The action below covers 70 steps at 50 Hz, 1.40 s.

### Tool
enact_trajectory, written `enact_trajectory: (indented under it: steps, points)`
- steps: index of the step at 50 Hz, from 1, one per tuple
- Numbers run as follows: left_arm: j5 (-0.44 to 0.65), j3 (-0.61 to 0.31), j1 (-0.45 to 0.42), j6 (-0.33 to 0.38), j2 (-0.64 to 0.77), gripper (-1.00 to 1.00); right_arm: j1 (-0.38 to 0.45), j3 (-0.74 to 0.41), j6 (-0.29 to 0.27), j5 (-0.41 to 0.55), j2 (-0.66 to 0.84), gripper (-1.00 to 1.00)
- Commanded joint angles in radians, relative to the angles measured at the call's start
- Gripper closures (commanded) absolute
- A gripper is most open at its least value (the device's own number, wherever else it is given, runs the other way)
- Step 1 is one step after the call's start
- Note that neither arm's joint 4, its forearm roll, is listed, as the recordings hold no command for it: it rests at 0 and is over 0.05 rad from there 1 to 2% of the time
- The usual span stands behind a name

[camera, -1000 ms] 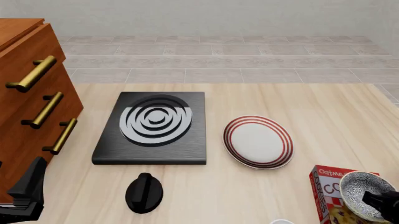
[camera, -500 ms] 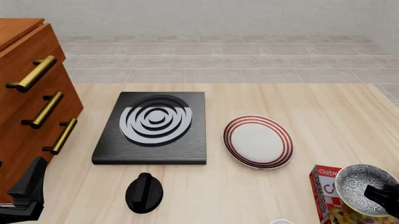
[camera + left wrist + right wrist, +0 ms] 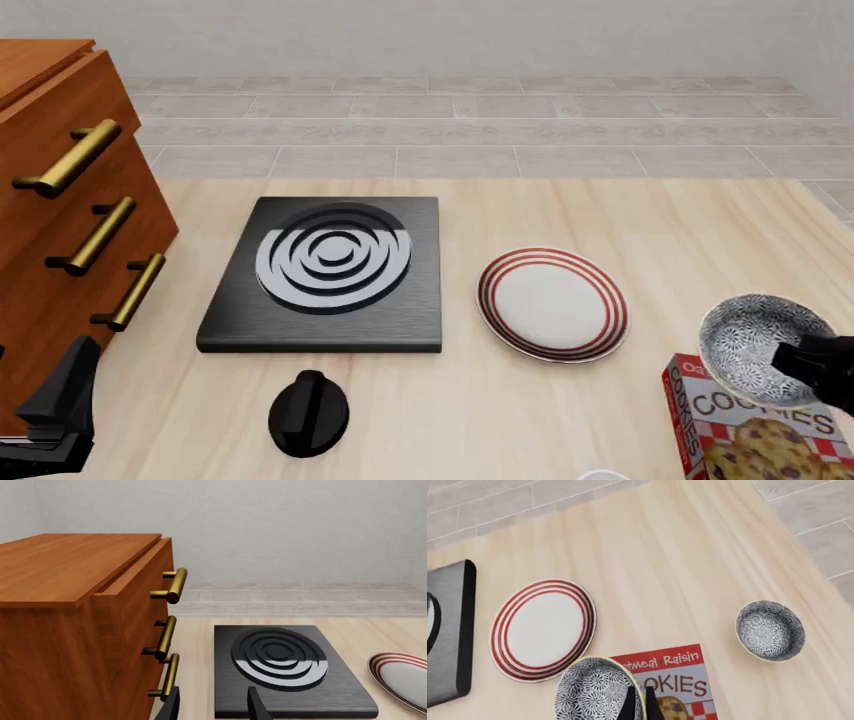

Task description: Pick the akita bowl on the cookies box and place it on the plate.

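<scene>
The akita bowl, speckled black and white, hangs tilted above the far end of the red cookies box. My right gripper is shut on its rim. In the right wrist view the akita bowl sits beside the closed fingers, over the edge of the cookies box. The red-ringed plate lies bare on the table left of and beyond the bowl, and the plate shows just past it. My left gripper is open and holds nothing, low at the near left.
A black square stove with grey rings lies left of the plate. A wooden drawer cabinet with brass handles fills the left side. A black knob-like object rests in front of the stove. A second speckled bowl sits on the table to the right of the box.
The right gripper has lifted the akita bowl off the cookies box and carried it away from me, uncovering the box's label. The left arm has not moved.
</scene>
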Motion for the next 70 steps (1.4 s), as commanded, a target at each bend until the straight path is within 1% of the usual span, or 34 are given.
enact_trajectory:
  steps: [1,8,15,17,21,25,28,29,32,33,39,41,56,70]
  points:
    - [0.0,0.0,0.0,0.0,0.0,-1.0,0.075,-0.086,0.059,-0.052,0.085,1.0]
    - [0.0,0.0,0.0,0.0,0.0,-1.0,0.101,-0.103,0.061,-0.115,0.163,1.0]
    - [0.0,0.0,0.0,0.0,0.0,-1.0,0.131,-0.115,0.093,-0.173,0.242,1.0]
    - [0.0,0.0,0.0,0.0,0.0,-1.0,0.141,-0.128,0.094,-0.187,0.267,1.0]
    - [0.0,0.0,0.0,0.0,0.0,-1.0,0.16,-0.137,0.139,-0.231,0.324,1.0]
    - [0.0,0.0,0.0,0.0,0.0,-1.0,0.185,-0.145,0.16,-0.274,0.383,1.0]
    - [0.0,0.0,0.0,0.0,0.0,-1.0,0.196,-0.155,0.168,-0.287,0.406,1.0]
    - [0.0,0.0,0.0,0.0,0.0,-1.0,0.212,-0.16,0.188,-0.296,0.415,1.0]
    - [0.0,0.0,0.0,0.0,0.0,-1.0,0.23,-0.169,0.197,-0.309,0.429,1.0]
    - [0.0,0.0,0.0,0.0,0.0,-1.0,0.25,-0.171,0.21,-0.329,0.45,1.0]
    - [0.0,0.0,0.0,0.0,0.0,-1.0,0.277,-0.186,0.23,-0.367,0.499,1.0]
    - [0.0,0.0,0.0,0.0,0.0,-1.0,0.299,-0.189,0.251,-0.384,0.518,1.0]
    - [0.0,0.0,0.0,0.0,0.0,-1.0,0.358,-0.223,0.288,-0.482,0.656,1.0]
    - [0.0,0.0,0.0,0.0,0.0,-1.0,0.38,-0.279,0.304,-0.519,0.753,1.0]
